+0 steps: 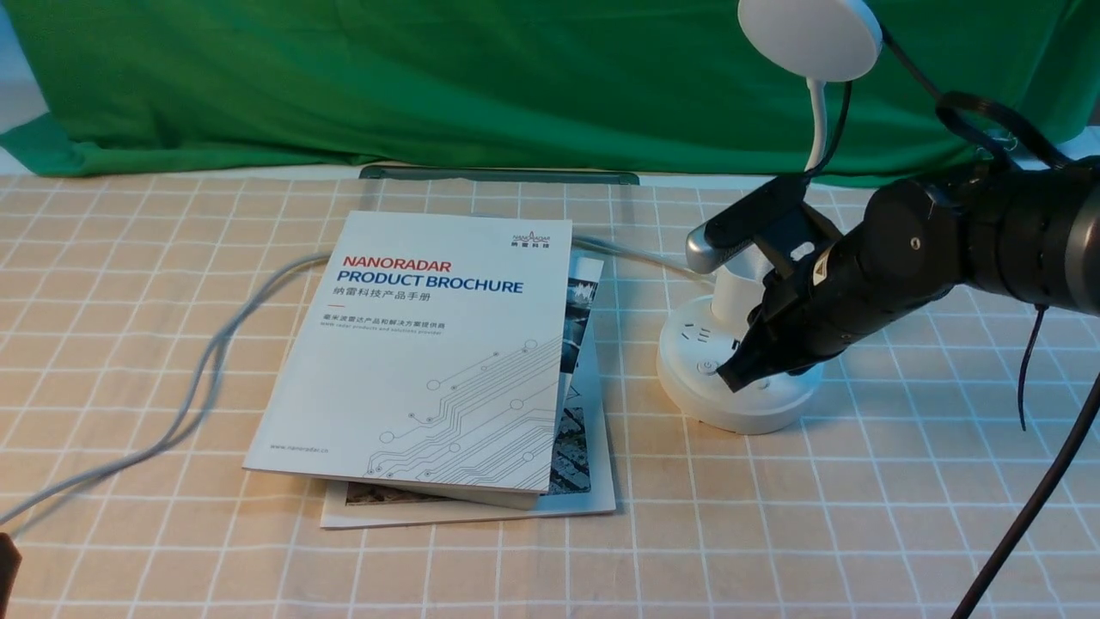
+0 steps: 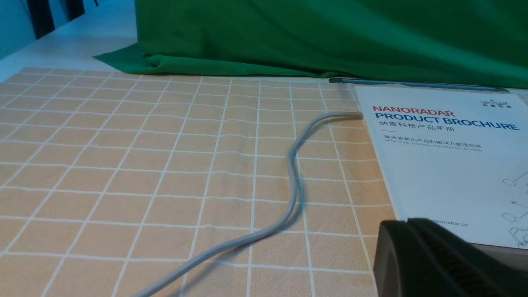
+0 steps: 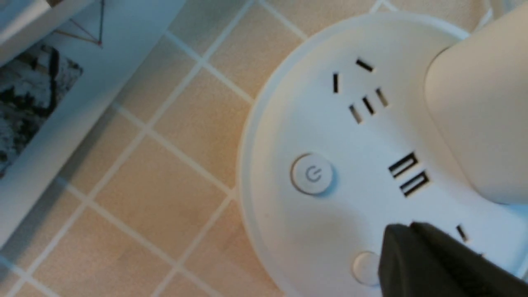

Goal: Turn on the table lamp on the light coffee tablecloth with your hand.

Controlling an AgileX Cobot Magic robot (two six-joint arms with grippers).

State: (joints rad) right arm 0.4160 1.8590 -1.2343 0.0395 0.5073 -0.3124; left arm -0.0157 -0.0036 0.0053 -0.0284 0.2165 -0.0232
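Right claw (image 1: 732,378), clenched empty so its tip serves as a fingertip, angles down over the round base of the white table lamp (image 1: 687,395) standing on the light coffee tablecloth (image 1: 773,516), just beside its power button (image 3: 312,174).

- A white tabletop (image 2: 82,37) shows bare at the far left corner.
- The light coffee tablecloth (image 1: 773,533), tan with thin white grid lines, covers the near part.
- A green cloth (image 1: 430,86) lies bunched along the back edge of the tablecloth.
- A dark flat strip (image 1: 498,174) lies at the foot of the green cloth.
- A lower booklet (image 1: 593,481) lies flat on the tablecloth, with the white product brochure (image 1: 430,361) stacked askew on top of it.
- A grey cable (image 1: 206,361) snakes across the left side and passes under the brochure.
- The table lamp (image 1: 730,413) stands on its round base just right of the booklets.
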